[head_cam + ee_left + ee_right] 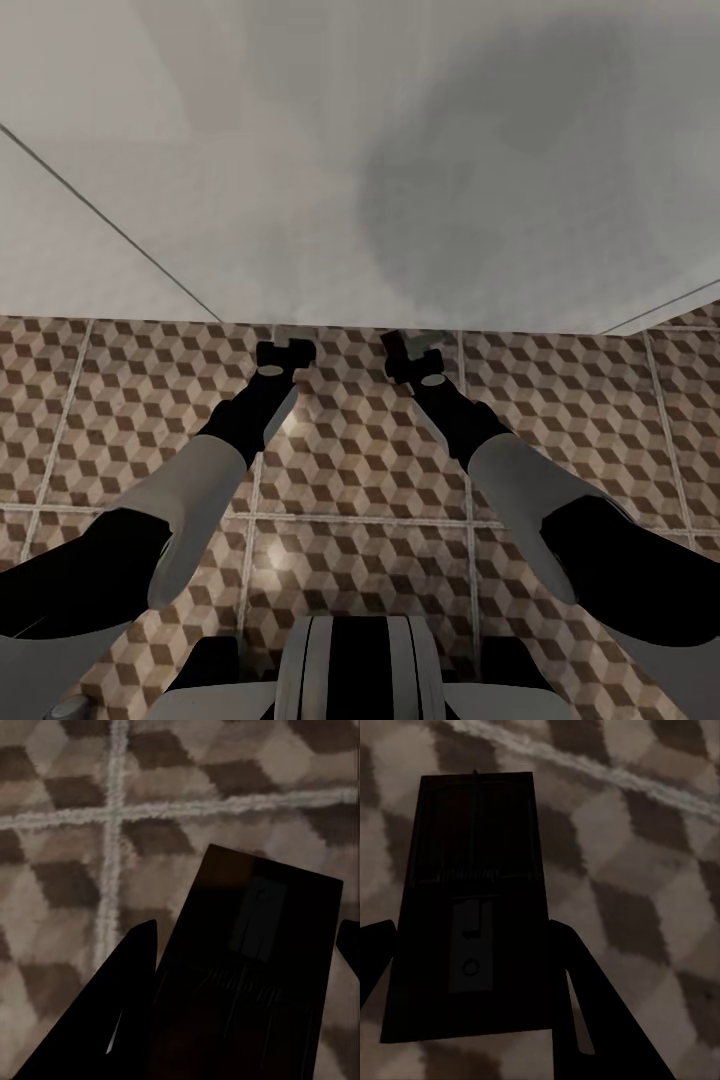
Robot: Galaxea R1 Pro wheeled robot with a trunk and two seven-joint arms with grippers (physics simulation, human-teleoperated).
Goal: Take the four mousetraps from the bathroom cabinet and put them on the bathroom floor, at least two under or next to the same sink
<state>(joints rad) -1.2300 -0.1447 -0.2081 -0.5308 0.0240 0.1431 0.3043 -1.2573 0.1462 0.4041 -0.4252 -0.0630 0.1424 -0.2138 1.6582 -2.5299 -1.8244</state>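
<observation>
Both arms reach forward and low over the bathroom floor (350, 470) with its cube-pattern tiles. My left gripper (285, 355) (247, 934) is shut on a flat dark mousetrap (255, 907), held just above the tiles near a grout cross. My right gripper (410, 355) (471, 930) is shut on another mousetrap (472, 832), also close over the tiles; a reddish bit of it (394, 344) shows at the fingers. Both traps sit in shadow at the overhanging edge of a white surface (300, 180). The cabinet and the sink's basin are out of view.
The white surface fills the space ahead and overhangs the floor, which runs on beneath it beyond the fingertips. Patterned tiles extend to the left, right and back toward my base (350, 670).
</observation>
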